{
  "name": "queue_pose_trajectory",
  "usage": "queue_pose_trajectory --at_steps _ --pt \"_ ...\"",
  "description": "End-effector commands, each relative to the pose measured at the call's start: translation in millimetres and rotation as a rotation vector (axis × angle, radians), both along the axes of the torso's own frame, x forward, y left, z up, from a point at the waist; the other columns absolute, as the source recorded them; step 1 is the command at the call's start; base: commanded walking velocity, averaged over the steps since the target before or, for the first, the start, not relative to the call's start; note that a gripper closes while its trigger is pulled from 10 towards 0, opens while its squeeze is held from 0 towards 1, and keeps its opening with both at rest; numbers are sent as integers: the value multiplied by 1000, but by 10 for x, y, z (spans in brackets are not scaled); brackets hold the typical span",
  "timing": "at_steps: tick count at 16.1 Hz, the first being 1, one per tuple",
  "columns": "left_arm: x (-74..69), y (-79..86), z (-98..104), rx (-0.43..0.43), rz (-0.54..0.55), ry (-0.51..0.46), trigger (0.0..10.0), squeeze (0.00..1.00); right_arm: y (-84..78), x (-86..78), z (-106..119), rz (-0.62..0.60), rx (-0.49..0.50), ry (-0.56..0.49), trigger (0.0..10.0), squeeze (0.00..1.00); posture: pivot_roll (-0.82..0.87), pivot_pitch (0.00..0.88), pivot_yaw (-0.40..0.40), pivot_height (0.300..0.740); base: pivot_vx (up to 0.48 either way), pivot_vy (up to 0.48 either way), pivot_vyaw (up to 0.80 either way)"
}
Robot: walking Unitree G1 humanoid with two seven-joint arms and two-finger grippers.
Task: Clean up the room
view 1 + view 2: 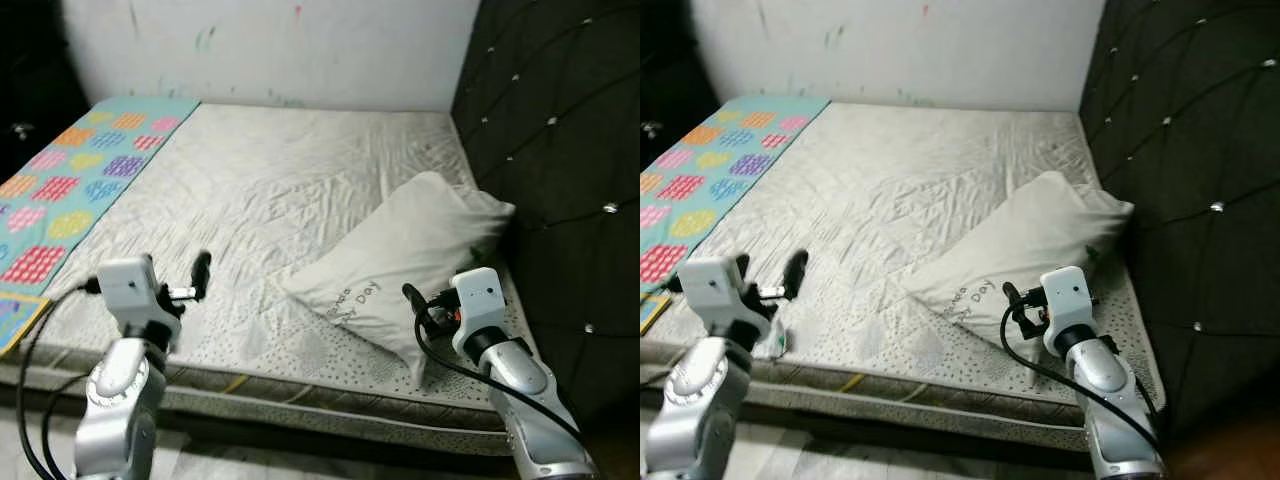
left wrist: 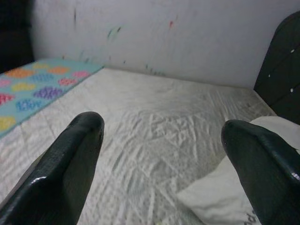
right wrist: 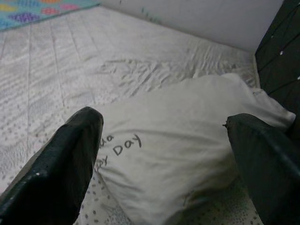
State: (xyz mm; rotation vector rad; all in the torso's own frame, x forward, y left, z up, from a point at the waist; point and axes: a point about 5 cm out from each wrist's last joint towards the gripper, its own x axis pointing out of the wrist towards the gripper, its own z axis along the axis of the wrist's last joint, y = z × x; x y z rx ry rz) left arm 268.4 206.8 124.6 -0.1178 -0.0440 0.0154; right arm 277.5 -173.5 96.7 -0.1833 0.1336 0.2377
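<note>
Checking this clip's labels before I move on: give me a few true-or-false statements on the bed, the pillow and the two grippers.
1. The white pillow with grey lettering lies on the grey quilted mattress near the dark tufted headboard. True.
2. The right gripper is shut on the pillow. False: its fingers are spread wide, aimed at the pillow, not clamped on it.
3. The left gripper is open, holding nothing. True.
4. The teal mat with coloured patches covers the pillow. False: it lies along the bed's far left side, apart from the pillow.
5. The pillow stands on the floor. False: it rests on the mattress.
</note>
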Motion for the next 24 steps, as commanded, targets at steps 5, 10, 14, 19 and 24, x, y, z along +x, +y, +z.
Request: queue_pose_trajectory --at_steps 5,10,14,19,24 --pt "-92 56 -126 -15 12 47 10000 0 129 72 99 18 54 -32 10000 0 -162 0 66 740 49 0 -160" --pt "-126 -35 -190 -27 -15 64 10000 0 134 51 119 25 49 -38 10000 0 -191 0 69 740 269 0 -320" --pt "-163 -119 -214 -36 -38 79 10000 0 108 31 120 10 41 -27 10000 0 -190 0 47 740 271 0 0" --pt "-252 -174 -274 -49 -45 103 10000 0 137 98 157 38 22 -31 10000 0 -186 0 35 740 277 0 0" --pt "-222 -219 -286 -98 -41 101 10000 0 160 137 192 46 20 -41 10000 0 -195 0 18 740 231 0 0"
